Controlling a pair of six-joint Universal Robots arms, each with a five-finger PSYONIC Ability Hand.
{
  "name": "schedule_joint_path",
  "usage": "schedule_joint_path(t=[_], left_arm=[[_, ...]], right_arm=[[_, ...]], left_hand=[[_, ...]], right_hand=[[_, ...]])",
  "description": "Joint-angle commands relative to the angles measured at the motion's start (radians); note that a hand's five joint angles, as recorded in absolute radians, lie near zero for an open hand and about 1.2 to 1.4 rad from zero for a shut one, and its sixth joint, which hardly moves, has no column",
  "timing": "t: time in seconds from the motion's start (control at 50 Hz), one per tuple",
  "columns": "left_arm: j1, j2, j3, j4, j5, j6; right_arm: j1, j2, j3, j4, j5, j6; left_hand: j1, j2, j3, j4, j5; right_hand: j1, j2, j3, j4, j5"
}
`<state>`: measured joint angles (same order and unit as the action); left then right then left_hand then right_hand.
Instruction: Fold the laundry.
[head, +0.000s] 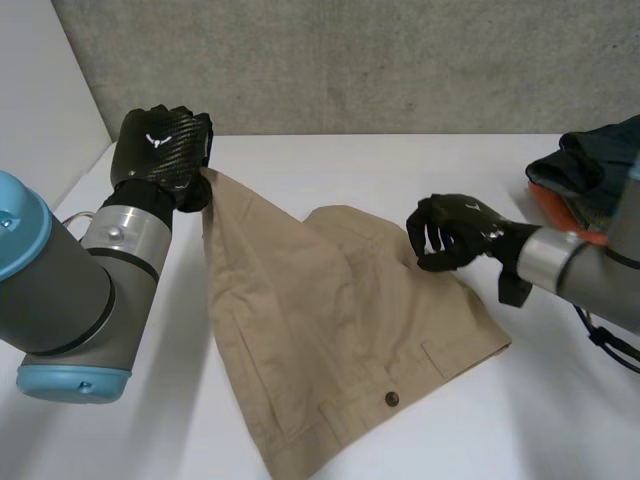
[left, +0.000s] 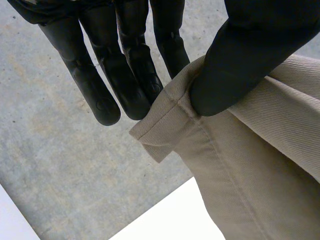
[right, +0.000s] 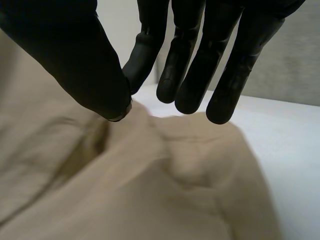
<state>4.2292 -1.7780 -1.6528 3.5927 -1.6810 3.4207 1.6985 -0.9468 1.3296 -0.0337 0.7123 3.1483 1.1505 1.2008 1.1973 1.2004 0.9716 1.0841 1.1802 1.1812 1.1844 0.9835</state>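
**Item:** shorts (head: 330, 320); tan twill, matte, fine diagonal weave, stitched and turned hem; 1 dark round button (head: 392, 399) near the lower edge; a pocket slit toward the lower right; lay mostly flat on the white table (head: 560, 420) at the centre of the frame, rumpled into broad soft folds.

**Axis:** long axis ran from the upper left, where 1 corner was raised off the table, down to the lower centre; a shorter side spread toward the right of centre.

**Left hand** (head: 160, 148)**:** upper left of the frame; black, hard, woven-carbon back; grasped the raised corner; in the left wrist view the thumb (left: 225, 75) pressed the hem against the fingers (left: 125, 90).

**Right hand** (head: 455, 232)**:** right of centre, at the shorts' upper right edge; in the right wrist view the thumb (right: 90, 70) met the first finger over a small raised ridge of cloth without gripping it; the other fingers (right: 227, 85) hung clear.

**Relation:** the 2 hands stood well apart along the upper edge, the left one higher; the bulk of the cloth lay below and between them, toward the lower centre; judged, a fold would carry the held edge that way; the limp cloth hung from the left hand's grip to the table.

**Also:** pile (head: 585, 165) of dark blue and orange laundry; upper right, apart from the shorts.
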Motion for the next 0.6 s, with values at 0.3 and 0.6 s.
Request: schedule_joint_path(t=[0.3,0.6], left_arm=[[0.009,-0.012,-0.015,0.001,0.004,-0.001],[0.006,-0.017,-0.019,0.003,0.004,0.000]], right_arm=[[-0.138,-0.116,0.325,-0.468,-0.180,0.006],[-0.135,-0.165,0.454,-0.730,-0.198,-0.011]], left_hand=[[0.246,0.195,0.199,0.196,0.250],[0.246,0.195,0.199,0.196,0.250]], right_hand=[[0.312,0.216,0.215,0.212,0.238],[0.312,0.216,0.215,0.212,0.238]])
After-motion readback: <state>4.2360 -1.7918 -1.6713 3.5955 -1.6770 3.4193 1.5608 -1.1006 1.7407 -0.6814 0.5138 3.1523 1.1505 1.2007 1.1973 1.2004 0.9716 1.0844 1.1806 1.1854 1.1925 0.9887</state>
